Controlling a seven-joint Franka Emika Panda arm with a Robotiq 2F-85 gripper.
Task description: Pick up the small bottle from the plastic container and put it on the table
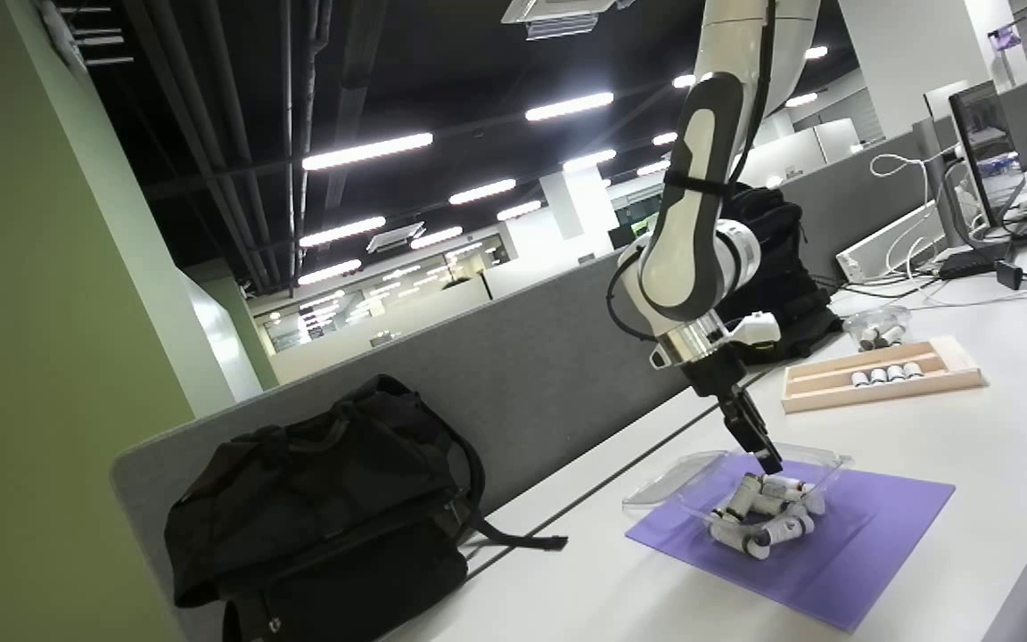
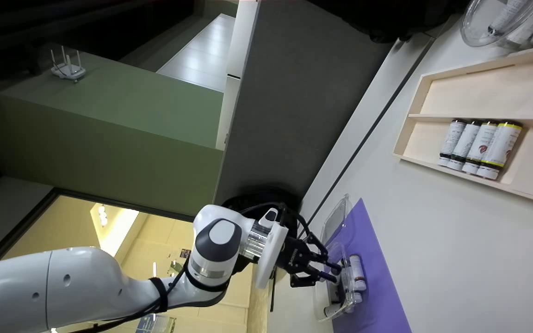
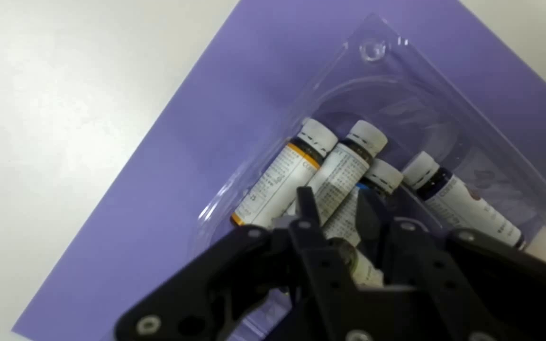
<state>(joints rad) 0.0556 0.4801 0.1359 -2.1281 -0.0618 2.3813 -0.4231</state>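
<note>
Bottles (image 3: 337, 173) are lying in the plastic container (image 3: 396, 85), under your gripper (image 3: 336, 201), whose fingers are standing parted. In the wrist view, the orange-banded bottle (image 3: 275, 187) is resting left of the fingertips, the blue-banded bottle (image 3: 344, 222) is partly showing through the gap between them, and a lone bottle (image 3: 465, 208) is lying to the right. Fingertip contact is not showing clearly. The container is sitting on the purple mat (image 3: 159, 189) on the table (image 3: 64, 94).

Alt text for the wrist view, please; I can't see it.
Open gripper over small bottles lying in a clear plastic container, four white caps showing; whether it touches any bottle is unclear. Purple mat beneath, on the white table.
</note>
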